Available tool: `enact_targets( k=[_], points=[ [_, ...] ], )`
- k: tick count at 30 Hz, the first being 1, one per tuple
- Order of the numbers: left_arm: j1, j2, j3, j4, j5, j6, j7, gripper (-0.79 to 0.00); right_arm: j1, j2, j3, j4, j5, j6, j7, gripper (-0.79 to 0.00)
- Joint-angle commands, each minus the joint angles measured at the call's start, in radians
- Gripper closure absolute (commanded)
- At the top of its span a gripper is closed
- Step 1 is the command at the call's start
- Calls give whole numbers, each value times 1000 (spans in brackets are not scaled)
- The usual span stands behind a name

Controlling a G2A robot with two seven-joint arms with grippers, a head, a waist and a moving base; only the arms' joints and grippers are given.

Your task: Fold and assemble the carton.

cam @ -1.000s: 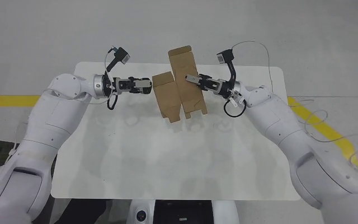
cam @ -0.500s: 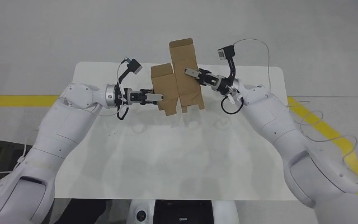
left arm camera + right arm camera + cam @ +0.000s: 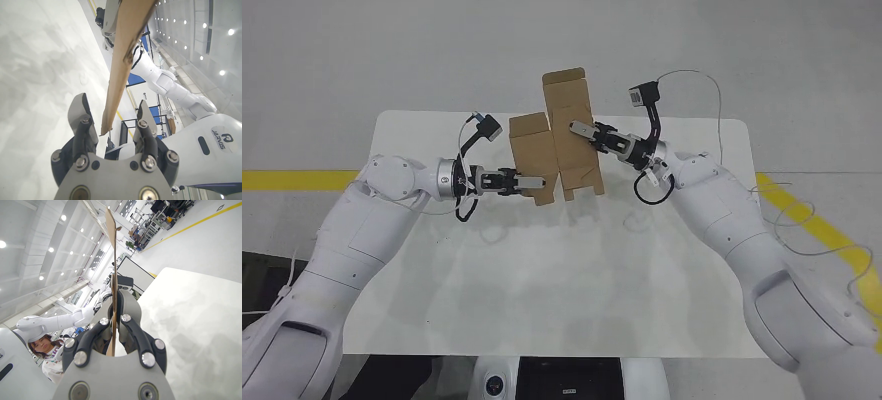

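Note:
A flat brown carton (image 3: 562, 135) hangs in the air over the far middle of the white table (image 3: 542, 290). My right gripper (image 3: 576, 129) is shut on its right half; in the right wrist view the cardboard (image 3: 114, 291) stands edge-on, pinched between the fingers (image 3: 130, 303). My left gripper (image 3: 539, 183) is at the carton's lower left corner, open, with the carton's edge (image 3: 113, 94) between its two spread fingers (image 3: 79, 111) and touching neither as far as I can see.
The table's far edge runs just under the carton. A yellow floor line (image 3: 287, 180) passes on both sides of the table. A cable (image 3: 697, 80) loops off the right arm's wrist.
The left arm has moved right, from beside the carton's left edge to its lower left corner, so the edge now lies between its fingers. The carton has risen a little and shifted toward the table's back.

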Motion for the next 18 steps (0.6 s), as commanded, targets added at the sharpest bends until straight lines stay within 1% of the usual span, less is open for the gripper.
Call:
enact_targets(
  k=[1, 10, 11, 12, 18],
  points=[
    [0, -2, -2, 4, -8, 7, -6, 0, -2, -1, 5, 0, -7, 0, 0, 0],
    [-3, -11, -8, 24, -21, 36, -19, 0, -5, -3, 25, -2, -35, 0, 0, 0],
    [-4, -12, -8, 25, -22, 38, -20, 0, -5, -3, 27, -3, -37, 0, 0, -382],
    [-5, -13, -9, 27, -25, 42, -23, 0, -5, -2, 30, -2, -40, 0, 0, -785],
    [-25, -16, -16, 55, -34, 77, -77, 0, -6, 15, 58, -5, -71, 0, 0, -785]
  ],
)
